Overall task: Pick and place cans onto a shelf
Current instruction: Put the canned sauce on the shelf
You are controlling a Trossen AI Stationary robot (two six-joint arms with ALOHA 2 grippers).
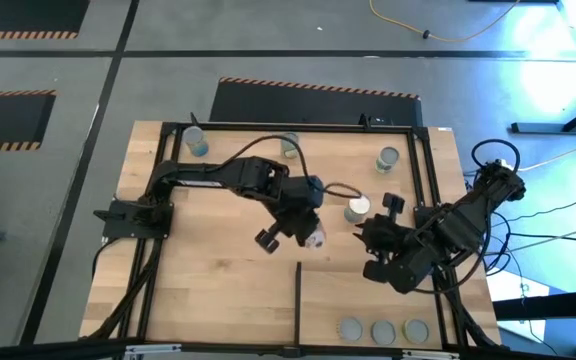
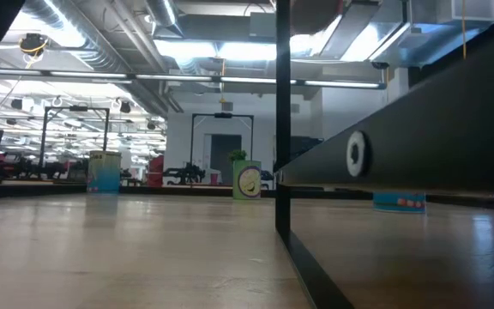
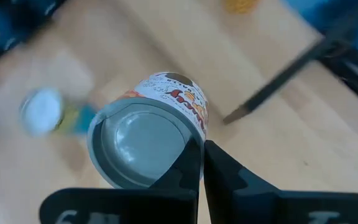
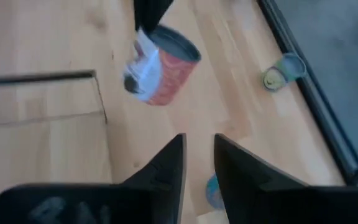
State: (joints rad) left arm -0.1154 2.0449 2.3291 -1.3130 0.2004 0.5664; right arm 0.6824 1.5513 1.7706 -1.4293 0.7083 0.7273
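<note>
Left tool [image 1: 290, 236] clamped shut on the rim of 1 can [image 1: 313, 238], mid-tabletop [image 1: 218, 290], just past the far end of the black divider bar [image 1: 297, 303]. Can held off the wood, tilted, long axis slanting, grey end [image 3: 143, 146] facing the left wrist camera. Right tool [image 4: 199, 163] nearby, fingers narrowly parted, holding nothing. 3 cans [image 1: 382, 330] upright in a row on the shelf [image 1: 368, 300]; others upright along the far edge.

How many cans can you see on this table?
8: three in a row at the near edge, three along the far edge, one mid-table, one in the left hand. Arms may hide others.
</note>
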